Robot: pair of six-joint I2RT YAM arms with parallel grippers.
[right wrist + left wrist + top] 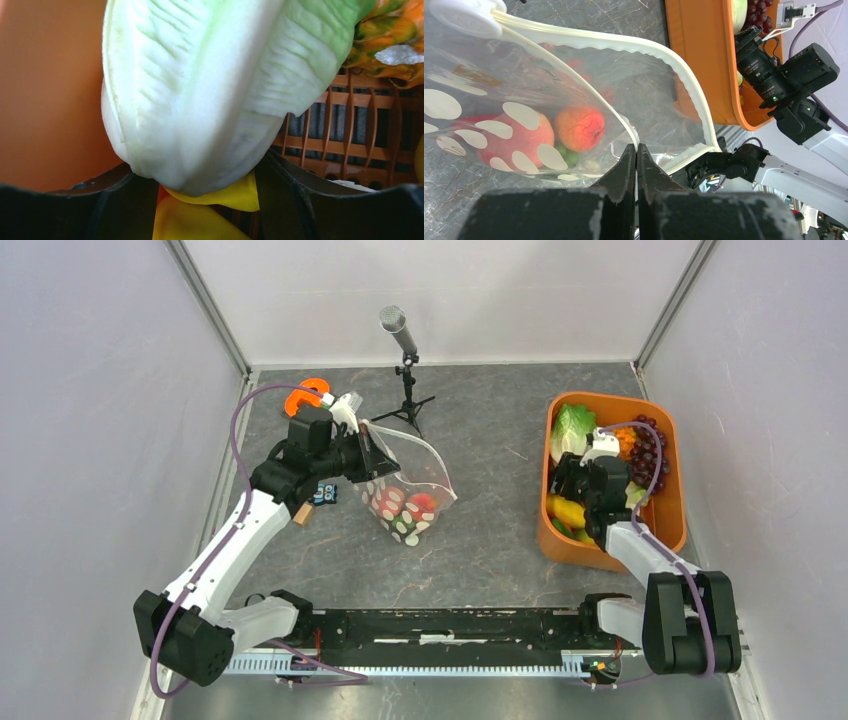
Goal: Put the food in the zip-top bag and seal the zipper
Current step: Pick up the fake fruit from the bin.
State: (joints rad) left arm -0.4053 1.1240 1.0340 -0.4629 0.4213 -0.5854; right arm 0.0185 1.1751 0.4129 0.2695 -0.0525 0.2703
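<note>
Orange plastic walls the tub (560, 540), the landmark for everything else. By its left wall sits the right claw (195, 167), fingers apart on either side of the lettuce (200, 85) at its pale base; I cannot tell whether they squeeze it yet. A yellow piece (200, 220) lies just under that base, and the pineapple (390, 30) lies deeper in the tub.

The likely risk is a poor hold. The lettuce is broad and ribbed, so a grip low on its tapering end could let it swing or slip out over the surface (500, 540) left of the tub. It could also drag the yellow piece up.

Well left of the tub, the left claw (636, 155) is pressed together on the rim of the bag (649, 90). The mouth gapes toward the tub, the zipper (674, 65) is unsealed, and red pieces (579, 127) lie inside. If that pinch slides, the mouth could sag shut.
</note>
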